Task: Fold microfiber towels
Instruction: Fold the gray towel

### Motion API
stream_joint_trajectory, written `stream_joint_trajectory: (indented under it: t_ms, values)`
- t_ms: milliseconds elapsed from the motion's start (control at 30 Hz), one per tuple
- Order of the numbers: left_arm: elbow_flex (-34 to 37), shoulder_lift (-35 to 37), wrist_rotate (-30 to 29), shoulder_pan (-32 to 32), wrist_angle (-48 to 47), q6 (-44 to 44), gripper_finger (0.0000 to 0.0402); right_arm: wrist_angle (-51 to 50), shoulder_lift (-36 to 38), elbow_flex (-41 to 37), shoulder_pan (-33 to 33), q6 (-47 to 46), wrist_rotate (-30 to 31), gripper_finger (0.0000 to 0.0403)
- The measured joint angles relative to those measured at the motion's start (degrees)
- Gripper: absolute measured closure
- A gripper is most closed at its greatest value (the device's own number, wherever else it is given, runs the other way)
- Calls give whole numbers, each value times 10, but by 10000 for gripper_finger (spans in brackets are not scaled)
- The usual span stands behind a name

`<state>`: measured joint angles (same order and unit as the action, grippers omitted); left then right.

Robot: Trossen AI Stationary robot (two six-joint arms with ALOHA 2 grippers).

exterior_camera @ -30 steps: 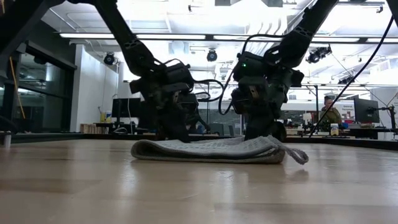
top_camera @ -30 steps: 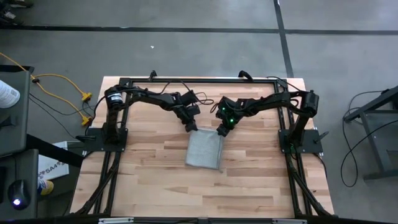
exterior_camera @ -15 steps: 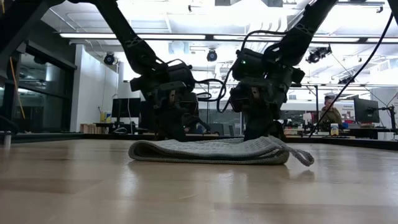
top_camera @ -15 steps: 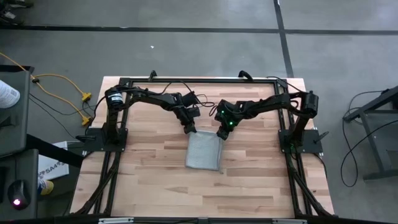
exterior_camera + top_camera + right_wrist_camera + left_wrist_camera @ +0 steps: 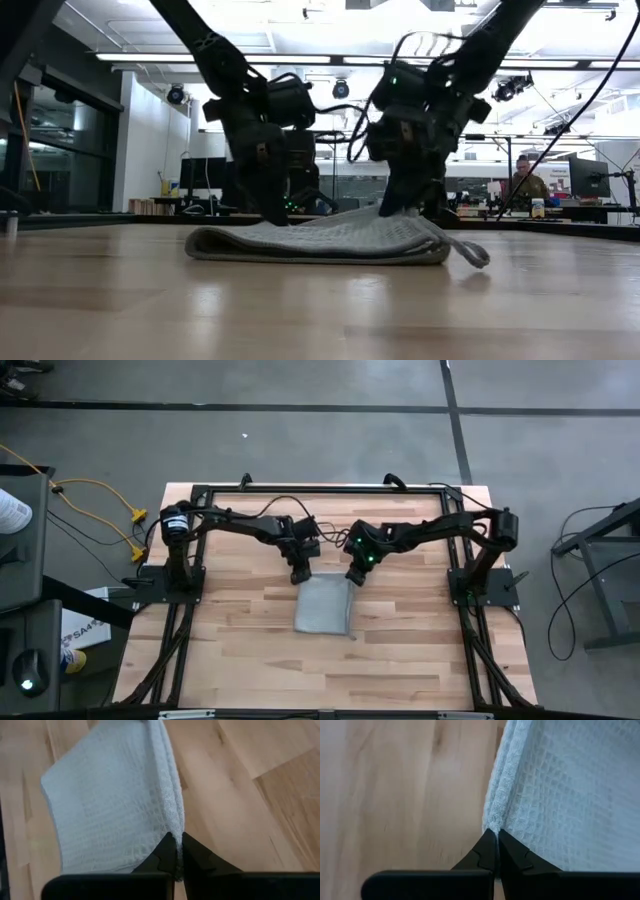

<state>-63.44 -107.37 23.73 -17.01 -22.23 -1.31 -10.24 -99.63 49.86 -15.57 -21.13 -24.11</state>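
The light grey-blue ribbed microfiber towel [image 5: 325,604] lay folded near the centre of the pale wooden plank tabletop [image 5: 240,650], long axis running twelve to six. The left gripper [image 5: 301,576] pinched its eleven o'clock corner, the right gripper [image 5: 352,577] its one o'clock corner, both clamped tight. A grey floor [image 5: 300,440] surrounded the table.

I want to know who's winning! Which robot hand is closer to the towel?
Neither, it's a tie. The left gripper is shut on one far corner of the towel, and the right gripper is shut on the other.
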Motion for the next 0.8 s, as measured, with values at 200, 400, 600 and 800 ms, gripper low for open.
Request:
stream_joint_trajectory:
  t_ms: [200, 400, 600, 800]
  values:
    - [-1, 2, -64, 34, 4, -4, 401, -15, 32, -1, 24, 0, 23, 398]
    - [0, 24, -126, 66, -9, 0, 401, -24, 31, -1, 62, -10, 71, 398]
    - [1, 50, -189, 95, -24, 1, 402, -25, 32, -1, 96, -17, 124, 398]
    - [24, 57, -226, 115, -4, 15, 401, -17, 32, 0, 136, -18, 197, 398]
